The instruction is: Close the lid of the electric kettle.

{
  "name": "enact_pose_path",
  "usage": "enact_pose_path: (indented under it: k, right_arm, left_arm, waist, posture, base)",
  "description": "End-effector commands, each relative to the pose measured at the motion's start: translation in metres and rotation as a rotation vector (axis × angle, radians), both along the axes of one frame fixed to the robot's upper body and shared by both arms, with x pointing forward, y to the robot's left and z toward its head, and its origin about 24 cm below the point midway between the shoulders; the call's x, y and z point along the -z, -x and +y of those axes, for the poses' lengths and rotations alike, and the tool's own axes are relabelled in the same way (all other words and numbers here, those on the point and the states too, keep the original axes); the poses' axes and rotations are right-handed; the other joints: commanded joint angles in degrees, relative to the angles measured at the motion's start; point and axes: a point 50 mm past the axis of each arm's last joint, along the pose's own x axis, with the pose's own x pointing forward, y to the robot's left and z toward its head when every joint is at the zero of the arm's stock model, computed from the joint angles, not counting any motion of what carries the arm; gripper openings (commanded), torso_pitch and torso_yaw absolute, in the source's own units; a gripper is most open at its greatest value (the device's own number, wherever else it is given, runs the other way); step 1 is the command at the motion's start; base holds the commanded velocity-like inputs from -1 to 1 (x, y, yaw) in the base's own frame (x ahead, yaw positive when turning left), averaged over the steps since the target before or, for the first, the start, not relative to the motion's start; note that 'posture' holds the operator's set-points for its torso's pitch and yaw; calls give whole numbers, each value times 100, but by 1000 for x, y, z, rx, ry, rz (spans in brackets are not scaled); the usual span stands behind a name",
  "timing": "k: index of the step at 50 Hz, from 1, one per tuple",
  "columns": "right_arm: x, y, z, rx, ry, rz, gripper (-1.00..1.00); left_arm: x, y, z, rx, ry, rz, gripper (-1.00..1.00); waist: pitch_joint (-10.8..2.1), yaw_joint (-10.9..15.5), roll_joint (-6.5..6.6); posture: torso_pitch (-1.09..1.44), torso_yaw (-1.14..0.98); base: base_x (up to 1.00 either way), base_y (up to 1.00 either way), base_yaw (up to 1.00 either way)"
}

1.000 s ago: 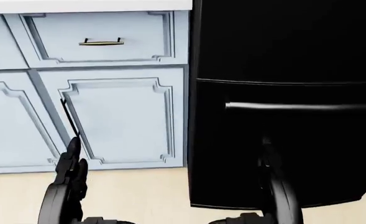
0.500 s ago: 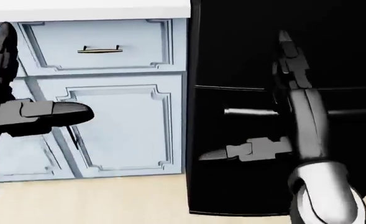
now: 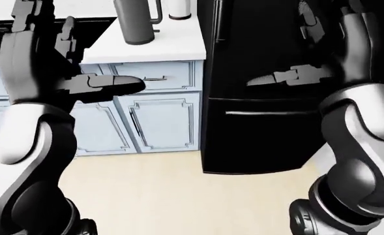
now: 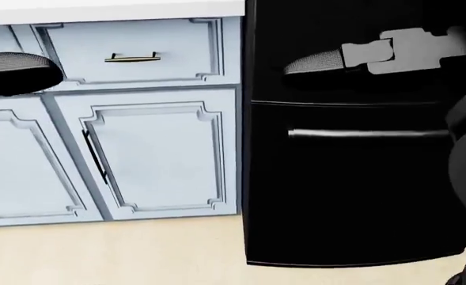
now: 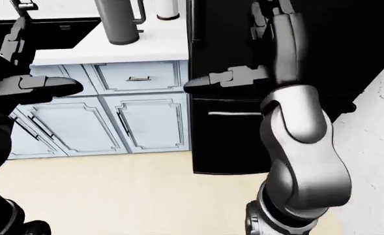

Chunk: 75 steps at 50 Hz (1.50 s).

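electric kettle [image 3: 135,20]: grey, tall, cylindrical, seen standing upright on the white counter [image 3: 172,43] near the top of the left-eye view, its handle turned to the view's right. its top is cut off by the frame edge, so the lid cannot be seen and its position cannot be told.

white container [image 3: 179,9]: set just beside the kettle on the view's right, on the same counter; only its lower part is shown.

left hand [image 3: 45,58]: raised at the left of the left-eye view, fingers spread and released, thumb [image 3: 107,84] pointed to the view's right; nothing is gripped. it is held well apart from the kettle, lower in the view.

right hand [image 3: 332,46]: raised at the right of the left-eye view against the black refrigerator [image 3: 263,127], fingers extended upward and released, thumb pointed to the view's left; nothing is gripped.

pale blue cabinets [image 4: 150,154]: found under the counter, with a drawer [image 4: 129,50] bearing a dark bar handle above panelled doors.

refrigerator: black, set directly right of the cabinets in every view, a horizontal bar handle [image 4: 359,134] shown across its lower section.

floor [image 3: 178,196]: light beige, seen below cabinets and refrigerator.
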Motion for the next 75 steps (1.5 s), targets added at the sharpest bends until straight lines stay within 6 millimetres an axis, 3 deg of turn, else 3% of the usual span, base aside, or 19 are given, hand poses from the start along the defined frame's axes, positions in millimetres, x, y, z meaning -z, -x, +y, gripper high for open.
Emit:
enact_pose_path:
  k: [1,16,20,21,23,31,35,36,39,45,47,49,50,58,62,63,65,70,75]
  right_arm:
    - [-11,9,-4,10,7,-48,100]
    - [-5,2,-4,11,8,-41,100]
    - [-1,-1,-5,12,5,-32,100]
    - [-2,0,-4,10,5,-33,100]
    - [-4,2,-2,7,11,-37,100]
    - [-4,1,0,-3,19,-35,100]
    - [-5,2,1,-6,19,-37,100]
    - [-2,0,1,-8,21,-33,100]
    - [-3,0,4,-9,38,-34,100]
    - [-4,0,2,-11,36,-35,100]
    - [-3,0,2,-11,34,-34,100]
    - [-3,0,2,-10,29,-37,100]
    - [-4,1,2,-9,32,-37,100]
    - [0,0,0,-16,35,-34,100]
    - [4,-2,-2,-17,36,-32,100]
    - [5,-3,-2,-18,35,-31,100]
    - [2,-1,0,-17,37,-33,100]
    - [-3,1,5,-21,39,-33,100]
    - [-3,0,4,-22,39,-33,100]
  left_arm:
    - [-2,2,-2,22,-2,-65,100]
    - [0,5,5,2,13,-72,100]
    - [7,0,11,-2,33,-53,100]
    - [6,1,11,-14,17,-60,100]
    - [3,4,10,-15,10,-69,100]
    - [3,6,7,-16,-18,-76,100]
    - [1,7,6,-14,-22,-78,100]
    - [2,7,7,-19,-17,-77,100]
    - [4,6,6,-20,-21,-73,100]
    - [4,7,3,-13,-26,-75,100]
    - [4,7,2,-13,-29,-75,100]
    - [4,7,2,-12,-32,-76,100]
    - [4,7,2,-12,-31,-76,100]
    - [6,6,1,-13,-35,-76,100]
    - [7,6,1,-11,-36,-75,100]
    - [7,6,1,-11,-39,-76,100]
    - [9,6,0,-9,-43,-72,100]
    - [8,7,0,-10,-42,-74,100]
    - [7,7,1,-12,-40,-75,100]
  waist:
    - [-127,7,-7]
    - [-224,-39,38]
    - [-163,-69,374]
    - [-172,-69,247]
    - [-195,-89,314]
    - [-188,-64,22]
    - [-241,-19,-341]
    - [-200,-25,-212]
    - [-238,-40,-284]
    - [-137,-30,-43]
    - [-156,-59,162]
    - [-269,-76,600]
    - [-211,-48,349]
    - [-166,-65,8]
    - [-199,-44,-427]
    - [-198,-91,-229]
    - [-240,-49,-323]
    - [-167,-24,-96]
    - [-293,-133,499]
  posture:
    - [0,0]
    - [0,0]
    - [0,0]
    - [0,0]
    - [0,0]
    - [0,0]
    - [0,0]
    - [0,0]
    - [0,0]
    - [0,0]
    - [0,0]
    - [0,0]
    - [0,0]
    - [0,0]
    - [0,0]
    - [0,0]
    - [0,0]
    - [0,0]
    - [0,0]
  base:
    - [0,0,0]
    - [0,5,0]
    - [0,17,0]
    - [0,18,0]
    - [0,18,0]
    - [0,17,0]
    - [0,17,0]
    - [0,17,0]
    - [0,17,0]
    - [0,17,0]
    - [0,17,0]
    - [0,17,0]
    - [0,18,0]
    - [0,18,0]
    - [0,18,0]
    - [0,18,0]
    - [0,18,0]
    - [0,18,0]
    - [0,19,0]
